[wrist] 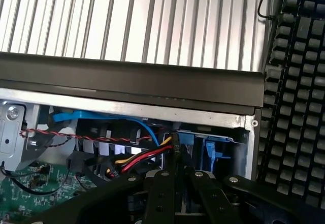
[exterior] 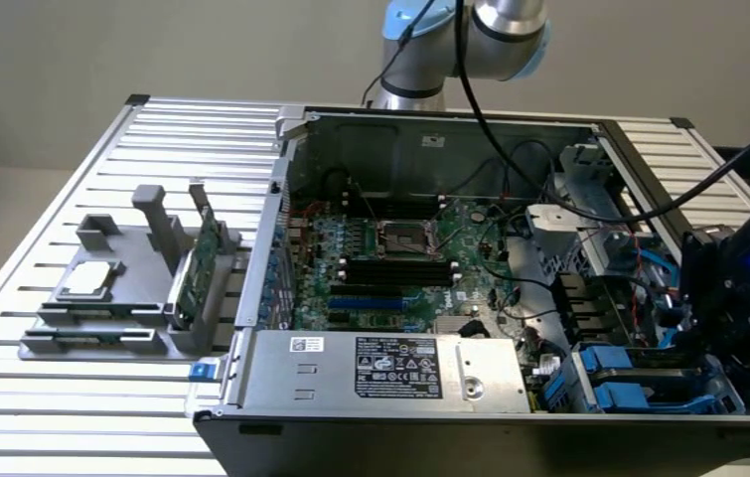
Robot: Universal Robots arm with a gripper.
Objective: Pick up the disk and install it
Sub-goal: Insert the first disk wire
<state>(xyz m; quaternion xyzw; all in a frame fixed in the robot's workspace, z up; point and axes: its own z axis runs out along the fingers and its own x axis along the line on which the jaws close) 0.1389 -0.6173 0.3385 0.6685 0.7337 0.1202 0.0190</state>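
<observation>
At the open computer case's [exterior: 348,129] drive bay, our black end effector [wrist: 175,183] seems nearly closed over the blue-railed disk [exterior: 640,383].

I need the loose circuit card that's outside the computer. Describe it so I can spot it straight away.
Start at the open computer case on the slatted metal table. On the exterior view's left of the case sits a grey holder. The circuit card is the thin green board standing on edge at the holder's case side, unlike the silver square chip lying flat beside it.

One computer case [exterior: 481,298], one green card [exterior: 203,263], one gripper [wrist: 175,183].
</observation>
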